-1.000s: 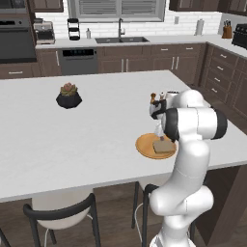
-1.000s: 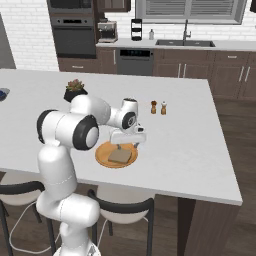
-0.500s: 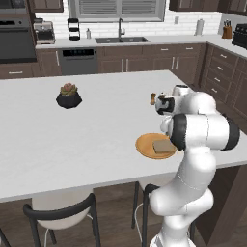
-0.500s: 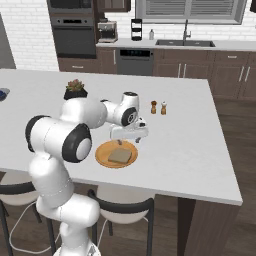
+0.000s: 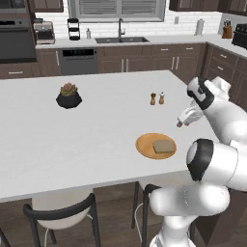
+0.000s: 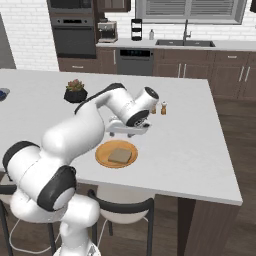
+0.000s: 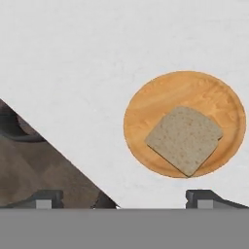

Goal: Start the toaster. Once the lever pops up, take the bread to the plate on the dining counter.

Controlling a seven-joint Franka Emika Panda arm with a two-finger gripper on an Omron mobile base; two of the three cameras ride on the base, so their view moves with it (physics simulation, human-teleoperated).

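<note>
claw (image 7: 124,197): jaws wide apart, empty, hovering above the bench beside the plate
bread (image 5: 163,146): flat on the plate, free of the claw
plate (image 5: 144,146): near front edge of the white bench (image 5: 96,130)
shakers (image 5: 157,98): two, behind the plate
plant pot (image 5: 68,96): far left, black

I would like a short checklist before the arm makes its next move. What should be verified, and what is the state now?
1. Bread lies on the plate: ok.
2. Bread fully inside the plate rim: no, one corner is on the rim.
3. Plate rests on the dining counter: ok.
4. Gripper jaws open, holding nothing: ok.
5. Gripper raised clear of the bread: ok.
6. Toaster lever popped up: cannot tell.
</note>
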